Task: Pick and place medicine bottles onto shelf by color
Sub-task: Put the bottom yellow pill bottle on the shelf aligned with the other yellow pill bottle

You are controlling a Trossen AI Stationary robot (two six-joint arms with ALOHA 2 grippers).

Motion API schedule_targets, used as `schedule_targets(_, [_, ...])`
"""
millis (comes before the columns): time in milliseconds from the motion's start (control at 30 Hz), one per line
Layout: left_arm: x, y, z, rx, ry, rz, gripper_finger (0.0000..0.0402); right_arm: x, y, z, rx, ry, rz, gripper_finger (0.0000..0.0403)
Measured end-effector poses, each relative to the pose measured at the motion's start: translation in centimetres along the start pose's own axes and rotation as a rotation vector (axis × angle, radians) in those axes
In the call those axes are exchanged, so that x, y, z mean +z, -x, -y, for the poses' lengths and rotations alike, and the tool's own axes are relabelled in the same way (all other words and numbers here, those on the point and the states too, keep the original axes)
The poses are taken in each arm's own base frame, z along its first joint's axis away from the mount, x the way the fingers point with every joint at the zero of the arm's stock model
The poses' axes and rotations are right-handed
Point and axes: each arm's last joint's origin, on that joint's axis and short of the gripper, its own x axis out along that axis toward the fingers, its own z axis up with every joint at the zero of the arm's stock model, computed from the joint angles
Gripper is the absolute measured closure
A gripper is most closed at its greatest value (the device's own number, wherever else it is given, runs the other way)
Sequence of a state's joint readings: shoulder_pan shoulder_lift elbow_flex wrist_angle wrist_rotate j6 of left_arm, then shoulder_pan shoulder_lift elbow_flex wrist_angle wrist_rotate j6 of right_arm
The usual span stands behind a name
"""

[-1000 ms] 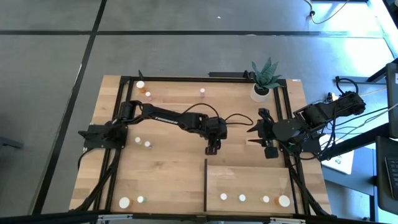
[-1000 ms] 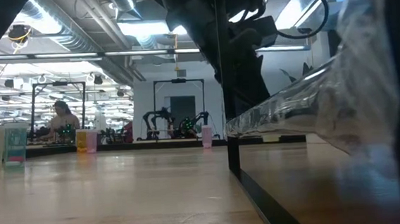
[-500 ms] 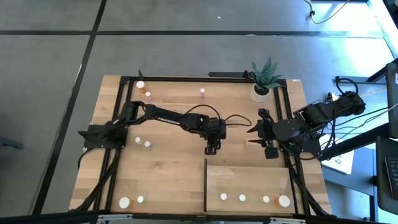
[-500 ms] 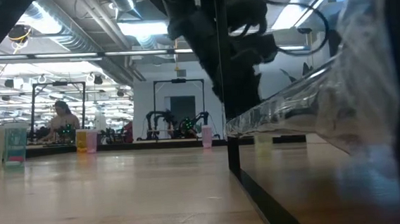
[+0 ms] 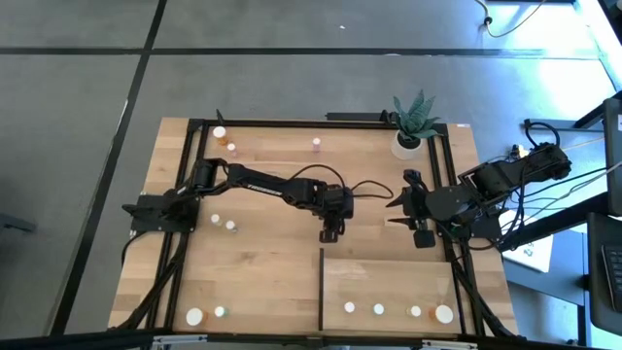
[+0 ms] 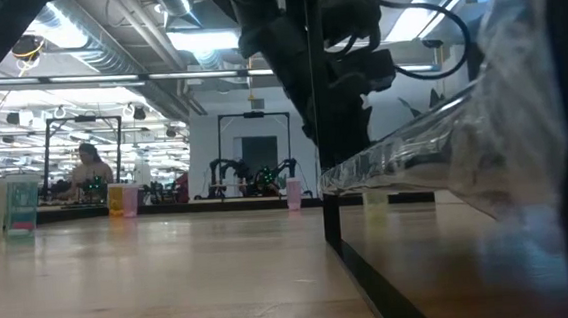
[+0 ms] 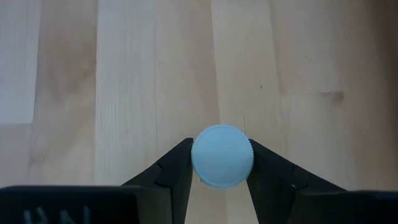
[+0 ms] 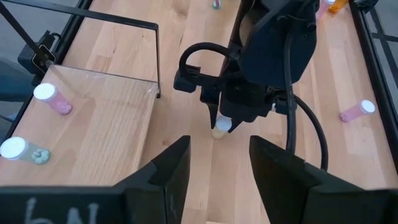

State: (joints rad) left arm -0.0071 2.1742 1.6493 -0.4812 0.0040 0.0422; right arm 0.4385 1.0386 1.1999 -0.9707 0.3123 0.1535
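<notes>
My left gripper [image 5: 330, 231] hangs over the middle of the table, just beyond the shelf's far left corner, and is shut on a small bottle with a white cap [image 7: 222, 155] and a pale yellowish body [image 8: 219, 129]. The shelf [image 5: 389, 277] is a light-wood panel at the near right with a dark upright edge [image 5: 321, 287]. Several small bottles stand along its near edge [image 5: 378, 309]. My right gripper [image 5: 394, 211] is open and empty to the right of the left gripper, and points toward it. My left gripper pinches the bottle's white cap [image 7: 199, 163] between its two fingers, one on each side. The fingers come from above and point down. The bottle hangs upright below them [image 8: 219, 129]. I cannot tell whether its bottom touches the tabletop.
Loose bottles stand at the far left [image 5: 220, 132], far middle [image 5: 316, 144], left middle [image 5: 216, 220] and near left [image 5: 194, 316]. A potted plant [image 5: 408, 141] stands at the far right. A clear wall [image 8: 93, 78] in a dark frame rises along the shelf.
My left gripper has gone down a little with the bottle still in its fingers. In the low view the bottle now shows close to the tabletop under the arm.
</notes>
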Motion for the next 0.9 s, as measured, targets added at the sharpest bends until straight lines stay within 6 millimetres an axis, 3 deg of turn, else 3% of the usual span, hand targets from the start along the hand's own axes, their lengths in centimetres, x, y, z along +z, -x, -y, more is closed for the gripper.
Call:
schedule_targets(600, [0.04, -0.03, -0.16, 0.044, 0.01, 0.005, 0.029, 0.0, 0.0, 0.0, 0.0, 0.0, 0.0, 0.0236])
schedule_targets(900, [0.08, -0.03, -0.22, 0.045, 0.016, 0.009, 0.0265, 0.0, 0.0, 0.0, 0.0, 0.0, 0.0, 0.0236])
